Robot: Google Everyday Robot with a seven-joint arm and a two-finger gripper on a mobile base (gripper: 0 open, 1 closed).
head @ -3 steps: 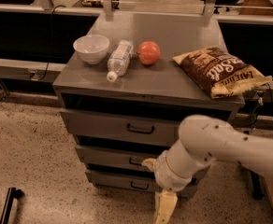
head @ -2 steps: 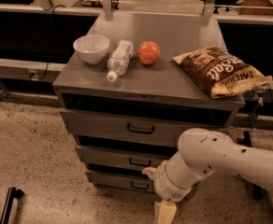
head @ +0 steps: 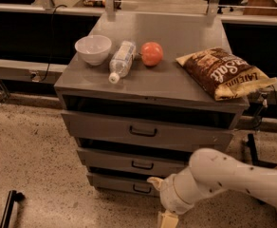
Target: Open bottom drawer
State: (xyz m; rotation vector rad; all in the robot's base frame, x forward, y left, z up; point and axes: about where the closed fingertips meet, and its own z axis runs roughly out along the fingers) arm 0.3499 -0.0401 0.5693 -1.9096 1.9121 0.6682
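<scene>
The white robot arm (head: 224,175) is sinking lower than it was a second ago. Its tan gripper (head: 168,219) is dropping to the bottom edge of the view, near the slim grey metal bottom drawer (head: 115,182) and just right of its small black bar handle (head: 142,189). The gripper is open. The drawer is sitting lowest of three and looking shut, so the arm is probably lining up on the handle, with the pull not yet begun.

Above, the flat grey metal counter (head: 176,87) is carrying a white round bowl (head: 93,49), a clear plastic bottle (head: 121,61) lying on its side, a round red-orange fruit (head: 152,53) and a brown crisp bag (head: 224,72). Speckled stone floor (head: 29,165) is spreading around the cabinet.
</scene>
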